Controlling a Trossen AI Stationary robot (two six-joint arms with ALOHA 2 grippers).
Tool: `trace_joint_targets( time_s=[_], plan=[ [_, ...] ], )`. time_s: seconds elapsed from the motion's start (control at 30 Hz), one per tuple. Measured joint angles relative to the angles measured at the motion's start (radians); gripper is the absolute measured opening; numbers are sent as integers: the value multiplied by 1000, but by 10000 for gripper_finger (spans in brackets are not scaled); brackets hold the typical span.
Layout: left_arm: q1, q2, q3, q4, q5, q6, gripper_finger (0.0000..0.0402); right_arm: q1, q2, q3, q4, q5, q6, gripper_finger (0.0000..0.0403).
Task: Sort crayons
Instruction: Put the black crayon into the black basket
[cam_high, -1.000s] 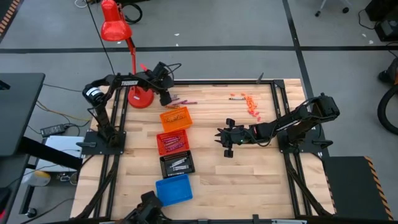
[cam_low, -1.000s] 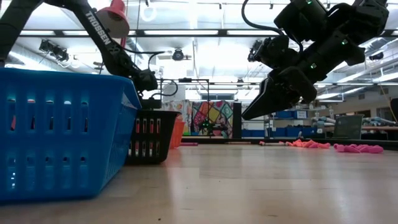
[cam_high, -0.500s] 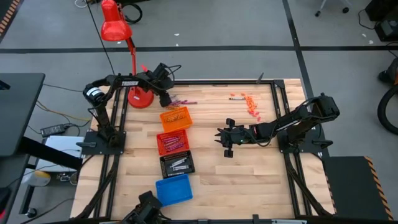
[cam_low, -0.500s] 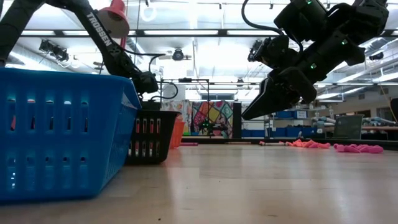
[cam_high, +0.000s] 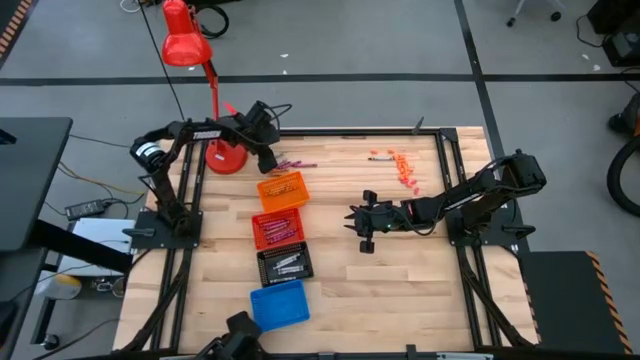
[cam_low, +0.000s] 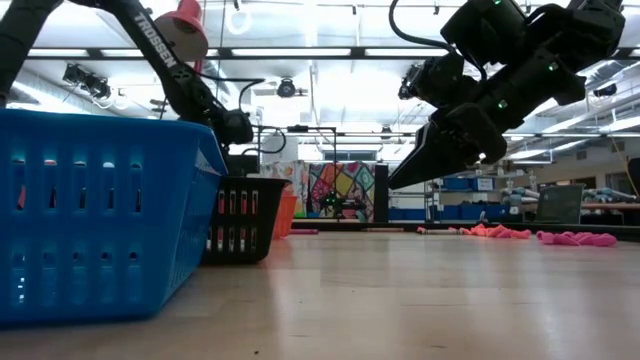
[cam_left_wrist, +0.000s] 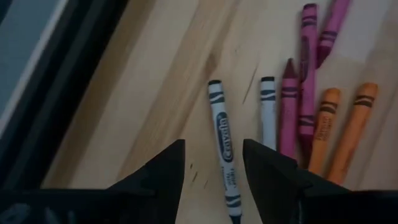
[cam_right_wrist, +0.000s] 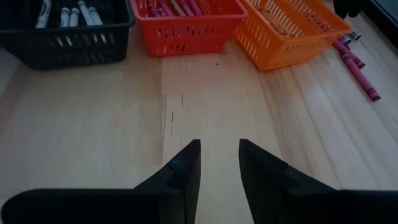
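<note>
Right now your left gripper (cam_left_wrist: 213, 165) hangs with its jaws apart over a white crayon (cam_left_wrist: 222, 146) beside maroon and orange ones (cam_left_wrist: 323, 127); your right gripper (cam_right_wrist: 216, 163) waits parted over bare table (cam_high: 400, 290).

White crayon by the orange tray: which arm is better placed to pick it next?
Left. Its open fingers hang right over the white crayon. The right gripper hovers mid-table, empty, away from any crayon.

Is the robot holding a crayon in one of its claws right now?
No. The left gripper is open over a white crayon lying on the table, not gripping it. The right gripper is open and empty too.
</note>
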Motion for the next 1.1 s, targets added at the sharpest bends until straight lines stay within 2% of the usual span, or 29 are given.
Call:
trace_joint_targets(
  time_s=[0.23, 0.37, 0.8, 1.1],
  plan=[
    [-2, 64, 6, 11, -44, -18, 174, 0, 0, 0, 2, -2, 1, 114],
    [-3, 70, 7, 10, -57, -29, 155, 0, 0, 0, 6, -3, 1, 114],
    [-2, 73, 6, 2, -81, -29, 21, 0, 0, 0, 8, -7, 1, 114],
    [-2, 30, -1, -15, -77, -31, 31, 0, 0, 0, 8, -10, 1, 114]
  ],
)
